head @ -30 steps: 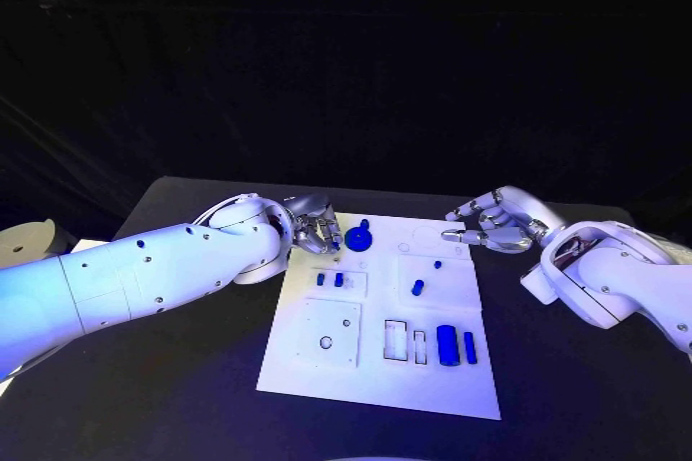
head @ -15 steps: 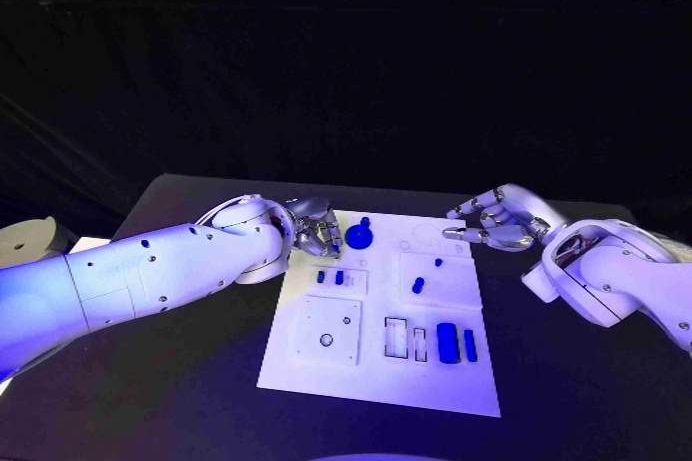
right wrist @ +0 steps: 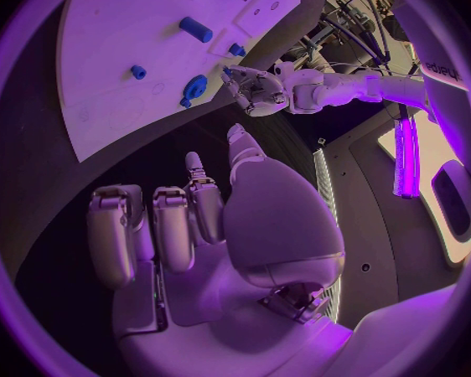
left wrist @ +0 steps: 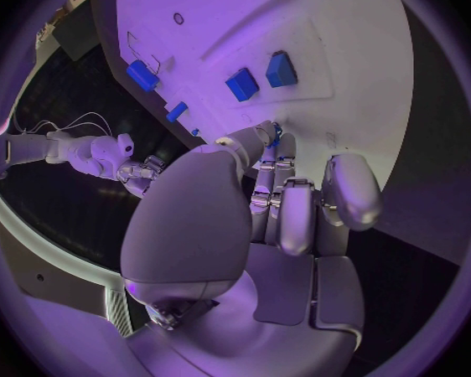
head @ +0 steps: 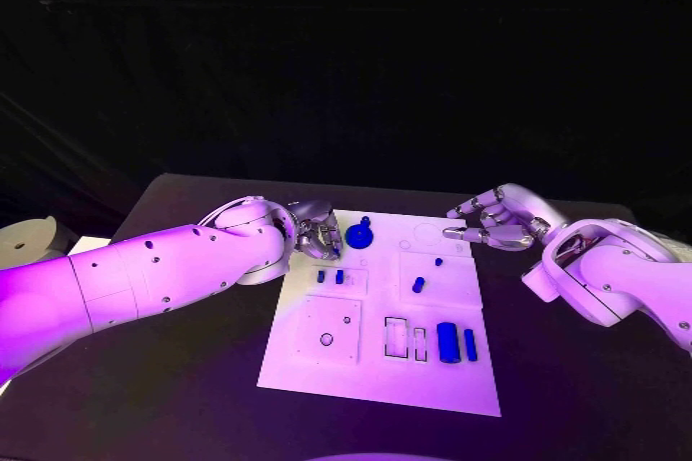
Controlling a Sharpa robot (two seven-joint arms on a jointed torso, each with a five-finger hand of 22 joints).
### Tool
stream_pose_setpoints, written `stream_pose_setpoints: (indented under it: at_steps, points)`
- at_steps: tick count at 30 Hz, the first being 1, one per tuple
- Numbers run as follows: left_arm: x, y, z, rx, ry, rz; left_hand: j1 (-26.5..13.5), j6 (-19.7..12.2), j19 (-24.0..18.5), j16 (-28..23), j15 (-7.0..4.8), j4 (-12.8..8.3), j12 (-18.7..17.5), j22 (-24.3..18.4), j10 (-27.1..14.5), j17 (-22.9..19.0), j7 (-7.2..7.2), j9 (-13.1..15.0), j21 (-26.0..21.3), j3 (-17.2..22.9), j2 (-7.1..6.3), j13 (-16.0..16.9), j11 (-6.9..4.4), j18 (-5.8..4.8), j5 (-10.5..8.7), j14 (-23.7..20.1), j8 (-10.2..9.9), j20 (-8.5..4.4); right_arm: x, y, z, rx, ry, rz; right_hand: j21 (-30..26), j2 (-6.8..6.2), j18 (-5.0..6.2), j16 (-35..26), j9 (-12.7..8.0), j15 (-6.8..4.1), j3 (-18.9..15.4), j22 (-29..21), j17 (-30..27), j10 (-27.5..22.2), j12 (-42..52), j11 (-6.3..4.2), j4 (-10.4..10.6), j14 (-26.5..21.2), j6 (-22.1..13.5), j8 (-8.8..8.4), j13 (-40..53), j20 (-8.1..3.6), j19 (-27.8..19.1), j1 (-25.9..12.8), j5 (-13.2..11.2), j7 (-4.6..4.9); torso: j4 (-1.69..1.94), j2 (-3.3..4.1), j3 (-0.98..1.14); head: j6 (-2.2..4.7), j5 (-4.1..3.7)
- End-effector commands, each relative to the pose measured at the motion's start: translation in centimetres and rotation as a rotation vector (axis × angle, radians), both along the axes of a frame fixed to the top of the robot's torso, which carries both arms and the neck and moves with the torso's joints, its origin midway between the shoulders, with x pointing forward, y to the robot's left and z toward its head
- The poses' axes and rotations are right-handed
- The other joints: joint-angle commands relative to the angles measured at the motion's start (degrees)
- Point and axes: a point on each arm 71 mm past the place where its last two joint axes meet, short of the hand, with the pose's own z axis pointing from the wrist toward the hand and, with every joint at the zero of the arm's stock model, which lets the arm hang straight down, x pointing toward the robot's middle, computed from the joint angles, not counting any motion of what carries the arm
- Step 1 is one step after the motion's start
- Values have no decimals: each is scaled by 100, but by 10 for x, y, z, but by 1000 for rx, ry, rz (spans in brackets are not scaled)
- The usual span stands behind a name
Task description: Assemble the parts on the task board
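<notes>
Nothing has moved: my left hand [head: 313, 236], fingers curled on a small blue piece, stays just left of the round blue part [head: 359, 237]; my right hand [head: 496, 224] hovers with fingers apart.

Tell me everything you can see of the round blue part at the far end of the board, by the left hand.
The round blue part is a dark blue disc with a short stem towards the board's far edge, plastic by its look. It sits near the far-left corner of the task board, well apart from the other blue pieces. The left hand is right beside it with fingers curled towards it; whether they touch it cannot be told. The right wrist view shows it too.
</notes>
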Motion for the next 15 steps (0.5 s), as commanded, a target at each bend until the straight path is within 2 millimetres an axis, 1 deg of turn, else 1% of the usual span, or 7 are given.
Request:
stream_pose_setpoints:
  at_steps: [1, 6, 12, 15]
  points:
    - [-1, -2, -2, 22, 16, -13, -43, 42, -12, 7, 12, -39, -41, 5, 27, -3, -3, 2, 3, -12, -11, 5, 2, -54, -14, 214, -40, 40, -1, 1, 0, -5, -2, 12, -22, 65, 72, -18, 9, -29, -37, 858, 958, 69, -11, -11, -7, 472, 38, 30, 814, -6, 239, 6, 26, -19, 0, 2, -3, -3, 7]
    - [-1, -2, -2, 23, 17, -14, -34, 47, -14, 8, 9, -52, -45, 7, 38, -4, -7, 2, 3, -9, -5, 9, -2, -54, -13, 214, -43, 39, -1, 1, 0, -5, -2, 13, -22, 65, 72, -18, 9, -29, -37, 858, 958, 69, -11, -11, -7, 472, 38, 30, 814, -6, 239, 6, 26, -19, -4, -1, -5, -3, 6]
    - [-1, -4, -2, 24, 20, -20, -32, 52, -15, 7, 8, -58, -45, 6, 45, -8, -8, 3, 0, -9, -2, 10, -4, -53, -14, 213, -43, 38, -1, 1, 0, -5, -2, 13, -22, 65, 72, -18, 9, -29, -37, 858, 958, 69, -11, -11, -7, 472, 38, 30, 814, -6, 239, 6, 26, -19, 2, -1, 1, -14, 8]
    - [-1, -5, -2, 25, 21, -23, -30, 62, -17, 12, 6, -67, -47, 7, 57, -1, -11, 4, 0, -10, 2, 14, -7, -52, -15, 214, -43, 37, -1, 2, 0, -5, -2, 14, -22, 65, 72, -18, 9, -29, -37, 858, 958, 69, -11, -11, -7, 472, 38, 30, 814, -6, 239, 6, 26, -19, 1, -4, 0, -12, 11]
